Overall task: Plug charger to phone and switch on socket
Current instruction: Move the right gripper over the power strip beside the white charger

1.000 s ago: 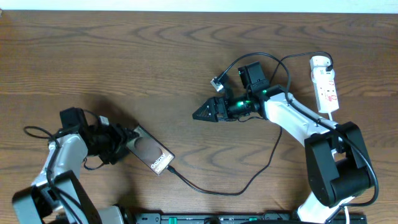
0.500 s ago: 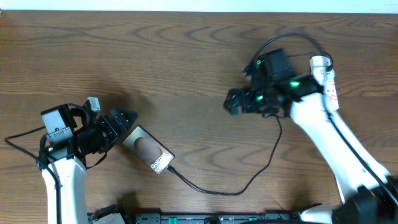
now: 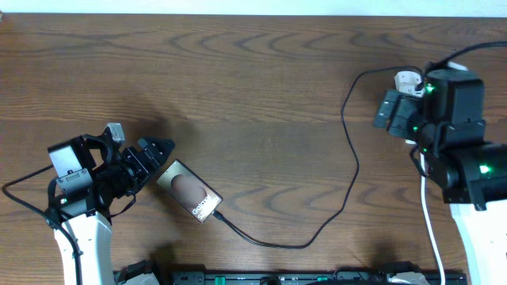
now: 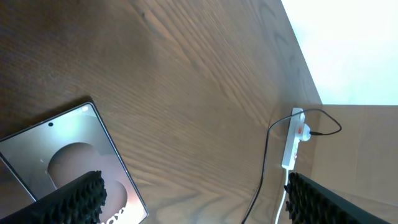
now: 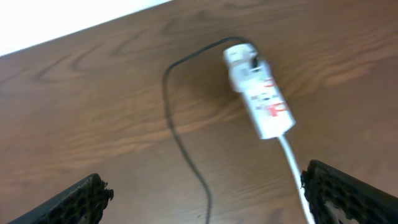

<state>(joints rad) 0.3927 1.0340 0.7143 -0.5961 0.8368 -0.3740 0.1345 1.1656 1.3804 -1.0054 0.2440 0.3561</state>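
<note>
Since the phone (image 3: 188, 190) lies flat on the counter (image 3: 253, 95) closest to me, I'll start there. It's a thin glossy slab and looks slippery, so the long edges are the only sensible place to pinch it. Just off its upper end hangs the left tool (image 3: 161, 150), fingers spread, holding nothing.

The charger's small plug tip (image 3: 219, 214) sits against the phone's lower end. It looks plugged in to me, though I can't tell if it's fully seated. The black cable (image 3: 305, 244) is limp and light, looping loosely across the counter. If you must grab it, go for the stiff bit behind the tip.

Furthest off is the socket (image 5: 264, 102), with the white plug head (image 5: 239, 56) in it. It's light plastic and I'd guess it skids if poked sideways, so press straight down on the red-marked switch (image 5: 273, 109). Above it hovers the right tool (image 3: 386, 111), spread wide and empty.
</note>
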